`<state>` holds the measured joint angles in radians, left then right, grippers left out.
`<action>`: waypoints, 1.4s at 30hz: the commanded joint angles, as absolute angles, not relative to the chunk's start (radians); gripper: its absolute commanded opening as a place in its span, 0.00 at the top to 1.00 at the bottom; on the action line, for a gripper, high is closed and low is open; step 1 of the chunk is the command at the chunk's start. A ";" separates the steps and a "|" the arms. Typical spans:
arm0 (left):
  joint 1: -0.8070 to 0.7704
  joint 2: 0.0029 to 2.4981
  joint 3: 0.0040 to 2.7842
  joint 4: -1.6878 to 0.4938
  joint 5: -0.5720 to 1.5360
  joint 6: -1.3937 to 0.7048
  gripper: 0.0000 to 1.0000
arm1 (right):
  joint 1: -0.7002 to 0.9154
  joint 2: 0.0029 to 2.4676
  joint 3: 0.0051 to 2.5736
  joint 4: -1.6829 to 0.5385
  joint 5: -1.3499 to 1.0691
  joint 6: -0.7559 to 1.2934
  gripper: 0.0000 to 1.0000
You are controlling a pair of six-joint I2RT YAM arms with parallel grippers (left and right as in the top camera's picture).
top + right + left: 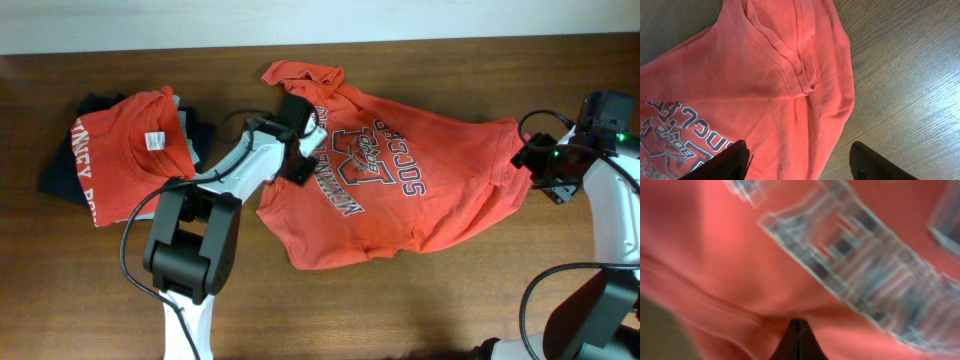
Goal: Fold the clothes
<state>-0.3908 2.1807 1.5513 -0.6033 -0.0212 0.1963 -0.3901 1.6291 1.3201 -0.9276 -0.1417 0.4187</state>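
An orange-red T-shirt (420, 185) with navy-and-white lettering lies crumpled and spread on the table's middle. My left gripper (300, 150) is at its left part. In the left wrist view the jaws (799, 326) are closed together, with a fold of the shirt (740, 255) bunched at their tip; that view is blurred. My right gripper (537, 165) is at the shirt's right edge. It is open, with its fingers (800, 160) straddling the shirt's sleeve (790, 75) and side edge well above the wood.
At the left is a pile: another orange-red shirt (125, 160) with a white neck tag (155, 141) lies on top of navy (62, 170) and pale grey garments (190, 135). Bare brown wooden table (450, 300) lies at the front and the right.
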 commanded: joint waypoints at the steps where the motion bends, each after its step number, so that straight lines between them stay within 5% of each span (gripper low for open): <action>1: -0.299 2.281 1.565 -0.514 -0.169 0.076 0.99 | -0.391 1.630 1.312 -0.928 -0.150 0.416 0.30; 10: -0.180 2.316 1.972 -0.650 -0.014 0.061 0.89 | -0.391 1.630 1.312 -0.937 -0.150 0.416 0.30; 18: -0.225 2.315 2.465 -1.179 -0.015 0.083 0.67 | -0.345 1.633 1.257 -0.944 -0.162 0.353 0.21; 27: -0.288 2.315 2.637 -1.558 -0.045 0.083 0.67 | -0.331 1.722 1.084 -0.737 -0.319 0.353 0.27; 31: -0.302 2.315 2.662 -1.666 -0.107 0.083 0.75 | -0.321 1.725 1.082 -0.616 -0.432 0.323 0.43; 33: -0.305 2.312 2.669 -1.688 -0.113 0.082 0.83 | -0.307 1.726 1.082 -0.595 -0.438 0.334 0.43; 42: -0.319 2.152 2.669 -1.688 -0.133 0.067 0.79 | -0.170 1.756 1.081 -0.594 -0.270 0.366 0.42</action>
<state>-0.3145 2.2848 2.6484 -1.6863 -0.1078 0.0814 -0.2066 1.7355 1.0794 -0.5964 -0.3626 0.3428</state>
